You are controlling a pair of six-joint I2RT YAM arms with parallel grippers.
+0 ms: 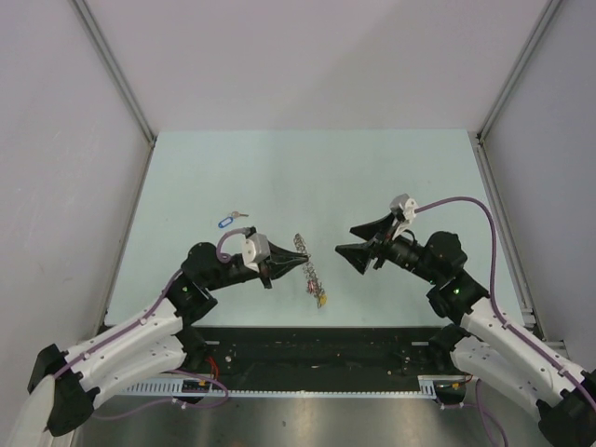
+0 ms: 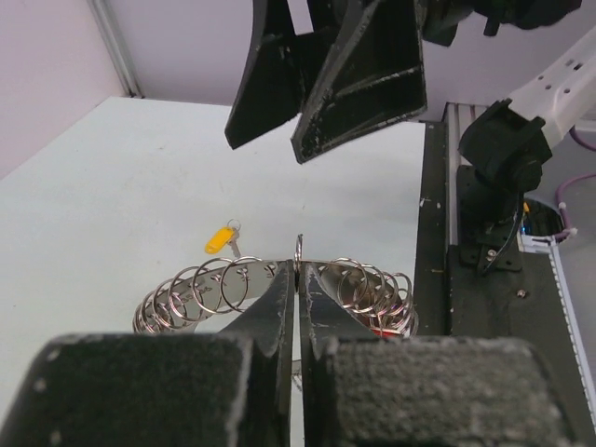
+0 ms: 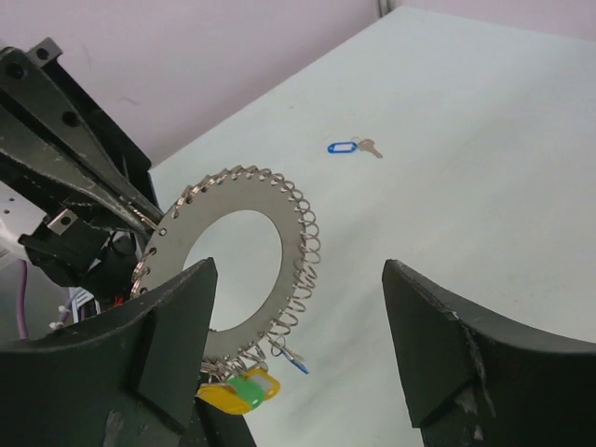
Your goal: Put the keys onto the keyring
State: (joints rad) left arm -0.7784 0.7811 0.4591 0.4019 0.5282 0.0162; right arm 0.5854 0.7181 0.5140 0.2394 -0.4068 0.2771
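Jaws first: the left jaws are pressed together on the rim of the keyring (image 1: 302, 253), holding it over the middle of the table (image 1: 279, 177). The right jaws stand wide apart with nothing in them, facing it from 3 o'clock. From above the keyring is edge-on, a thin bristling line with small tags (image 1: 317, 287) trailing toward 5 o'clock (too small there to sort out). The right wrist view shows the keyring (image 3: 223, 194) as a flat grey disc with a round hole and wire loops all round its edge. It is gripped at 9 o'clock, with yellow and green tags (image 3: 240, 391) at 6 o'clock. Those hang from it, though one right jaw covers part of them. Only the left wrist view shows the clamp close up, the keyring (image 2: 244, 276) fanning loops to both sides. A yellow-tagged key (image 2: 219, 240) lies flat on the table just beyond, and the right jaws loom at 12 o'clock. A blue-tagged key (image 1: 226, 222) (image 3: 346, 147) lies well apart, at 10 o'clock from the left jaws.
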